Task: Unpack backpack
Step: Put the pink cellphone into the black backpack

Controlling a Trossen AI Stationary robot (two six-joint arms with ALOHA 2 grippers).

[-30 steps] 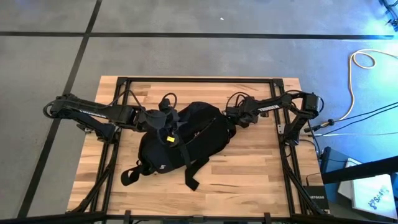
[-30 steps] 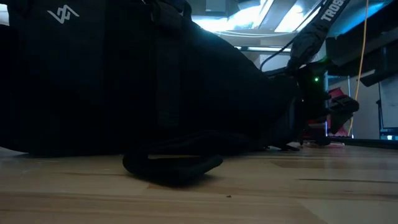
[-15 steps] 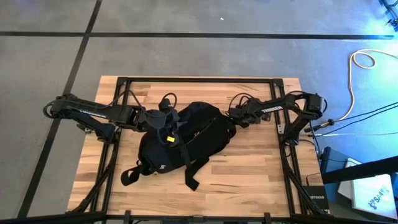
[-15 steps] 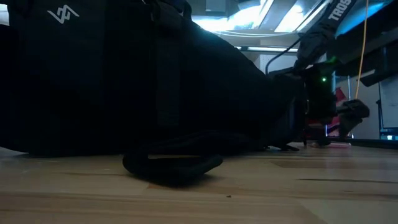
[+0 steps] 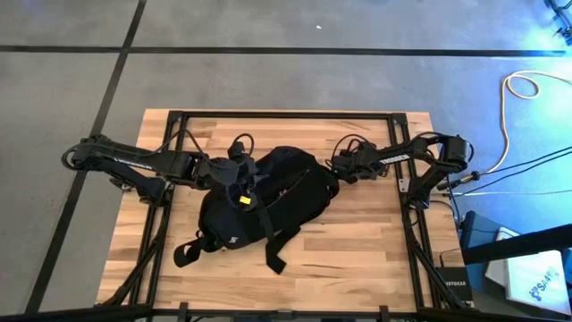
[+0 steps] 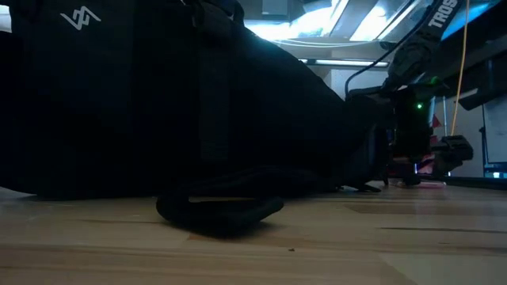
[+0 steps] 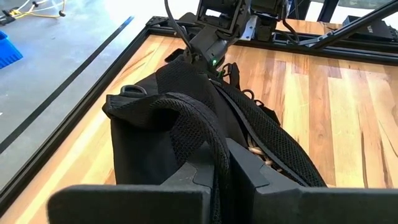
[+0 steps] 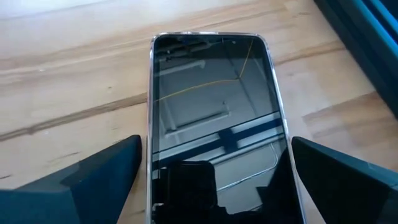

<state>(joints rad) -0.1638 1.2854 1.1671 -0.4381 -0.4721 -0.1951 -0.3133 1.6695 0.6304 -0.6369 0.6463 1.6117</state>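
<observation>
Phone (image 8: 214,118) (flat) beside backpack (image 5: 259,201).

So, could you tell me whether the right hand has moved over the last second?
Yes. In the high view the right hand, open, has shifted slightly away from the backpack, toward the table's right edge.

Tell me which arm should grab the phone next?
Right, probably. The right gripper hangs open with the flat black glass phone between its fingers, while the left gripper is shut on the black fabric backpack.
</observation>
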